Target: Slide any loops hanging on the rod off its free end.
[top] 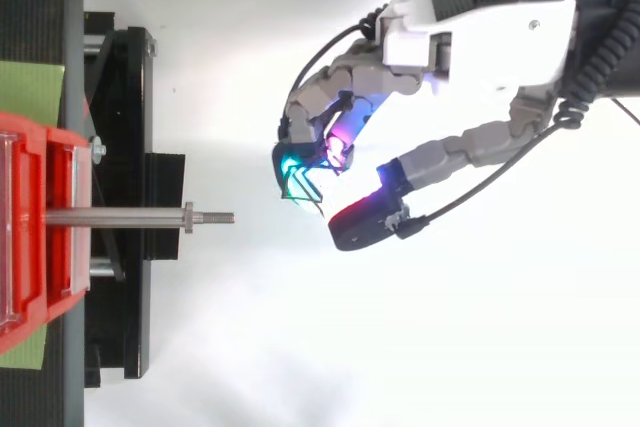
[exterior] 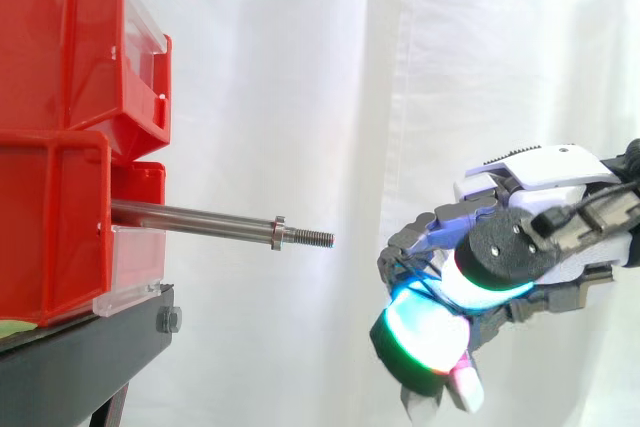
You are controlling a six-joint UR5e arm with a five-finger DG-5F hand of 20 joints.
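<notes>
One hand (top: 480, 37) hangs level with the rod (top: 120, 216), beyond its free end, fingers curled and pinching a thin black loop (top: 300, 190). Loop's clear of the bare rod, near its tip.

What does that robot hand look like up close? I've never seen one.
The hand has a white shell with a black ribbed panel on its back. Its fingers are chains of grey segments, ending in thick black-rimmed pads that glow cyan, green, magenta and red.
</notes>
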